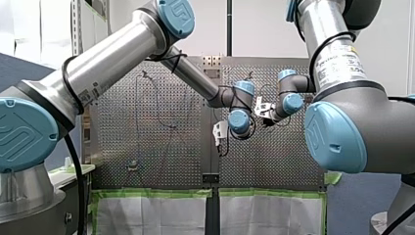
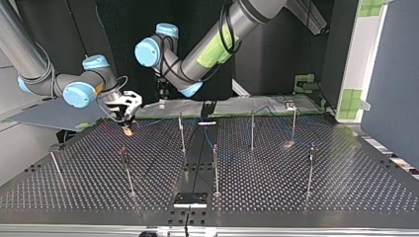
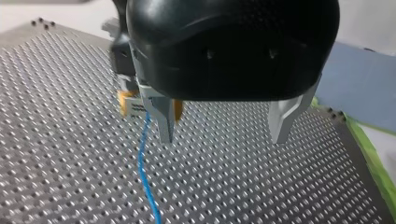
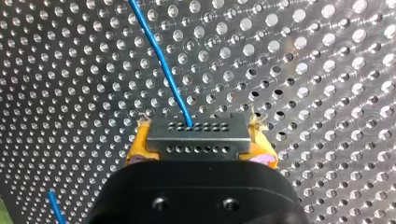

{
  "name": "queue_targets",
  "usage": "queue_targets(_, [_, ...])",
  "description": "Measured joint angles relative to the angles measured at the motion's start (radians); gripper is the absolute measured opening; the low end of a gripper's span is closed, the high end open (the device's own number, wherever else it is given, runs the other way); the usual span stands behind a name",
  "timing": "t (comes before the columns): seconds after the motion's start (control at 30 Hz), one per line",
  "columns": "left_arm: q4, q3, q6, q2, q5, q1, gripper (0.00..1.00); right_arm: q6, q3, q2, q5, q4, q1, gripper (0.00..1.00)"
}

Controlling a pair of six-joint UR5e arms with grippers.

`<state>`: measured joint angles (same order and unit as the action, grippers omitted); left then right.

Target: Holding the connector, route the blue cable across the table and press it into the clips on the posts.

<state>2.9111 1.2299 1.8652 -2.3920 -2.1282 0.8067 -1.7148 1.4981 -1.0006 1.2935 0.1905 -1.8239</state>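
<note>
Looking across the top view, you find my right pincer (image 2: 127, 127) low over the counter (image 2: 276, 187), near the posts (image 2: 182, 131). Left wrist view: my left pincer (image 3: 222, 137) hangs released beside the blue cable (image 3: 145, 172). Right wrist view: my right pincer's yellow pads (image 4: 137, 149) clench the connector (image 4: 197, 137).

Connector (image 4: 197, 137) gripped, blue cable (image 4: 161, 56) trailing from it.
The connector is a small grey block with two rows of pinholes, clamped between the yellow pads (image 4: 134, 153) of my right gripper (image 4: 201, 149), close over the table (image 4: 327, 70) at the top view's left. The thin cable leaves one hole and runs off across the table. Slim metal posts (image 2: 182, 131) stand upright, well apart; their clips are too small to make out.
</note>
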Motion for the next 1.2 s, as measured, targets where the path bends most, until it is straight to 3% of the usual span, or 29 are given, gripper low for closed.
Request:
queue_targets(0.23, [0.014,-0.057,0.003,-0.033,-0.052,-0.011,1.00,0.000,0.000,0.001,-0.002,0.000,0.000,0.00])
queue_targets(0.43, [-0.003,-0.109,0.007,-0.035,-0.072,-0.011,1.00,0.000,0.000,0.001,-0.002,0.001,-0.001,0.00])
queue_targets(0.87, [0.006,-0.194,0.017,-0.085,-0.060,-0.022,1.00,-0.001,0.000,0.001,-0.013,0.002,-0.002,0.00])
queue_targets(1.2, [0.001,-0.248,0.026,-0.120,-0.062,-0.057,1.00,-0.001,0.000,0.000,-0.014,0.001,-0.006,0.00])
